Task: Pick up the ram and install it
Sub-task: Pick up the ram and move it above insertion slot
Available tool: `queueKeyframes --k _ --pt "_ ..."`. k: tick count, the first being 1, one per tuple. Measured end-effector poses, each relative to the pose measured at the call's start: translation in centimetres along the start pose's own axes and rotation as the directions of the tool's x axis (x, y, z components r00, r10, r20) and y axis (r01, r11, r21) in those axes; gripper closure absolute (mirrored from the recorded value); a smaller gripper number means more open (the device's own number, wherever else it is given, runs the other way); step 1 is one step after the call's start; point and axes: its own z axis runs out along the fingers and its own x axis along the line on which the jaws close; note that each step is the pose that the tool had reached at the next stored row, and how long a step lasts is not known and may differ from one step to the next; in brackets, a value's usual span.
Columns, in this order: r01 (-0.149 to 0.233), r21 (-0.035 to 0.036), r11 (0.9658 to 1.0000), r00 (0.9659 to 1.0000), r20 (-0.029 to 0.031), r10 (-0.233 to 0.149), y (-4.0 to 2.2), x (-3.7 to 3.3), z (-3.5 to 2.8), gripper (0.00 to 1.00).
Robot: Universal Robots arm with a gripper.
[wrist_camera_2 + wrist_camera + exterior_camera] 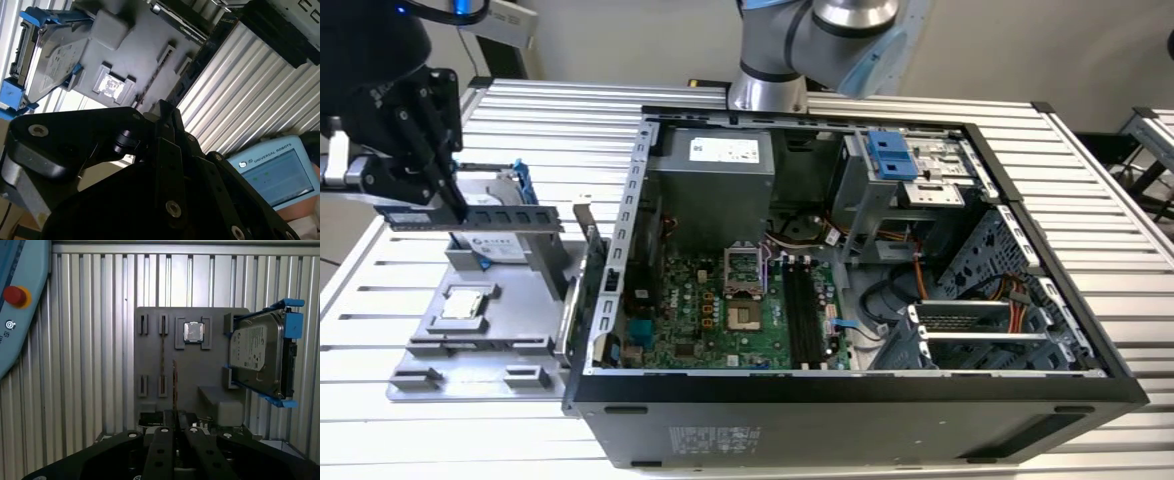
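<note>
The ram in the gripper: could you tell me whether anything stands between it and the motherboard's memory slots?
Yes: the ram, held by the gripper above the grey tray, is outside the case, whose metal wall stands between it and the slots. The case is open above.

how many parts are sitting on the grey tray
3: the processor chip in its square pocket, the hard drive in its blue frame at the tray edge, and a ram stick in its holders. The other ram is in the gripper.
</note>
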Motion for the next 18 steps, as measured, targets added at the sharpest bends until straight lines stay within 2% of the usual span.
queueKeyframes --k 18 --pt "0.0 -0.0012 1.0 1.0 0.0 0.0 -5.05 0.01 -0.07 1.0"
